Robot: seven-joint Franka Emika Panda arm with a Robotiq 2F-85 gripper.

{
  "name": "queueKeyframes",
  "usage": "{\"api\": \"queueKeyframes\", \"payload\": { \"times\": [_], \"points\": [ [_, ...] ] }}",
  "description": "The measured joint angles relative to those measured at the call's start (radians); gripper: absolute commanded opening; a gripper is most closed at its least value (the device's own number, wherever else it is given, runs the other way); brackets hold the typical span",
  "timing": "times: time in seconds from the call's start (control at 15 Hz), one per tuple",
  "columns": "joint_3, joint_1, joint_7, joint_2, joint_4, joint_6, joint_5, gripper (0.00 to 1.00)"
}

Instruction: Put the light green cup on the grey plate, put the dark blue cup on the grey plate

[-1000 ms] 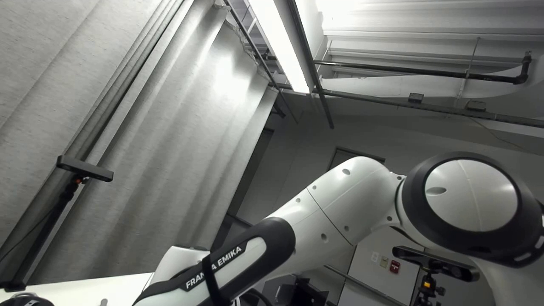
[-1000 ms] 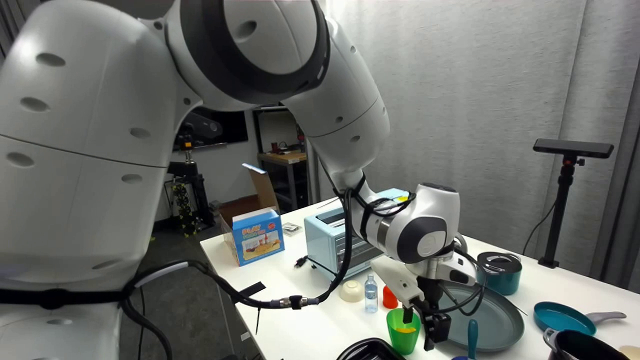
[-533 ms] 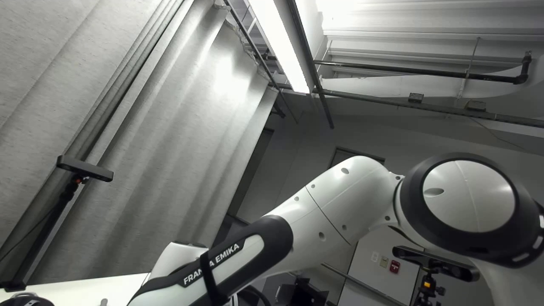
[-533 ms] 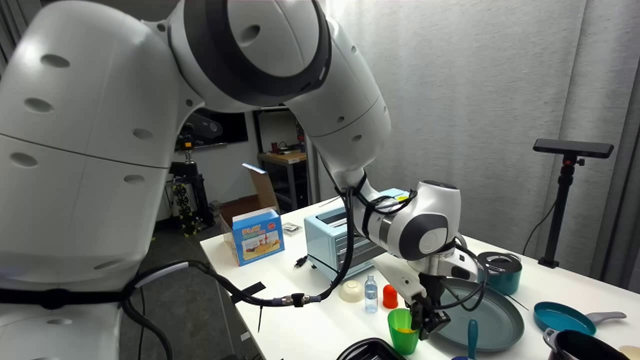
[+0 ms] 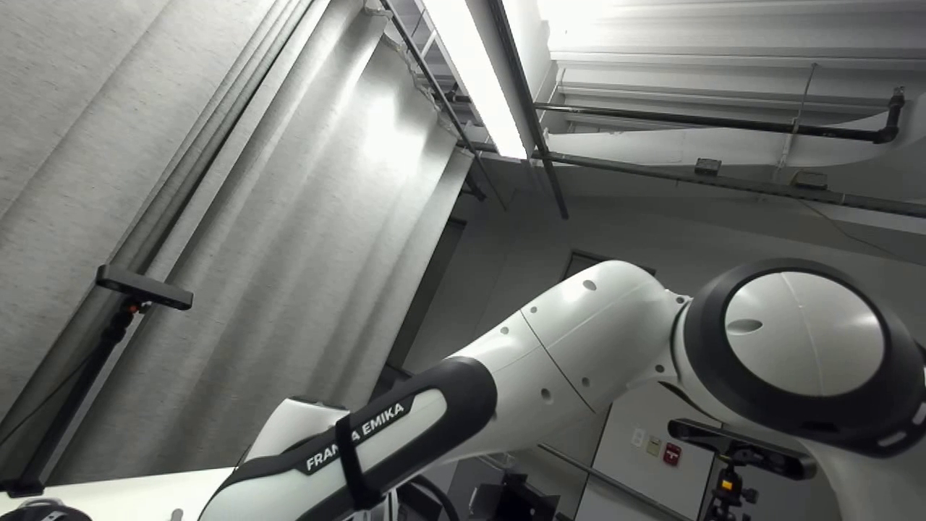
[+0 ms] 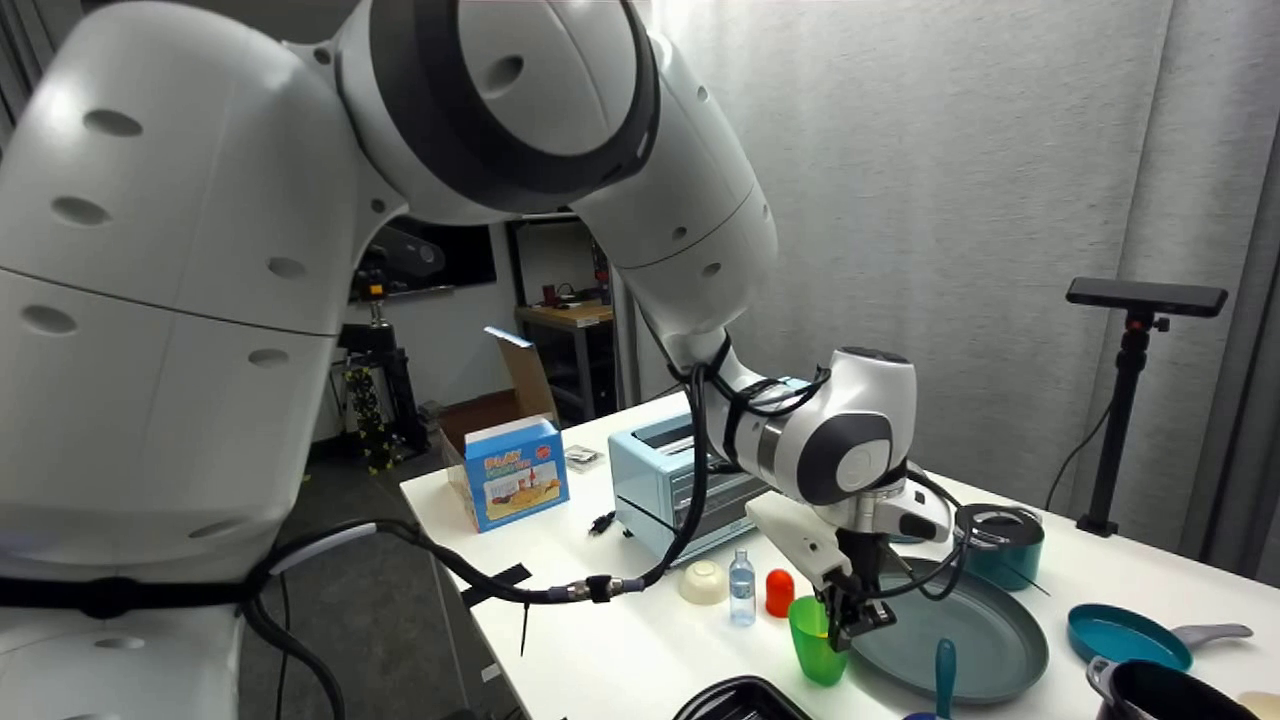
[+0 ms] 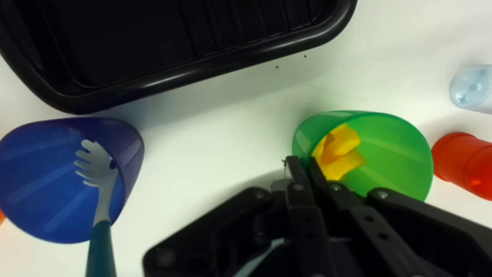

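My gripper (image 7: pixel 303 163) is shut on the near wall of the light green cup (image 7: pixel 390 154), with one finger inside the rim and one outside. Yellow pieces (image 7: pixel 340 152) lie in that cup. In an exterior view the light green cup (image 6: pixel 815 645) leans slightly, beside the grey plate (image 6: pixel 975 655) and left of it; whether its base is off the table is hard to tell. The dark blue cup (image 7: pixel 46 192), holding a fork with a teal handle (image 7: pixel 102 250), is at the left of the wrist view. Only its edge (image 6: pixel 920 716) shows in an exterior view.
A black tray (image 7: pixel 200 65) lies close to both cups. Near the green cup are a red cup (image 6: pixel 780 593), a clear bottle (image 6: pixel 742 590) and a cream bowl (image 6: pixel 704 582). A toaster oven (image 6: pixel 640 490), teal pot (image 6: pixel 1015 560) and teal pan (image 6: pixel 1120 635) stand farther off.
The fingers have come together on the green cup's wall. Gripper and cup have since shifted slightly up and the cup a little right in an exterior view, the cup now tilting.
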Motion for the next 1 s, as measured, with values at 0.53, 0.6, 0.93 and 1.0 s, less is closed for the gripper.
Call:
{"api": "queueKeyframes", "payload": {
  "times": [0.53,0.6,0.93,1.0],
  "points": [
    [0.005,0.014,0.007,-0.021,0.062,-0.029,0.008,0.01],
    [0.005,0.016,0.008,-0.023,0.076,-0.044,0.008,0.01],
    [0.005,0.022,0.016,-0.023,0.147,-0.109,0.008,0.01],
    [0.005,0.023,0.019,-0.021,0.162,-0.121,0.008,0.01]
  ]
}}
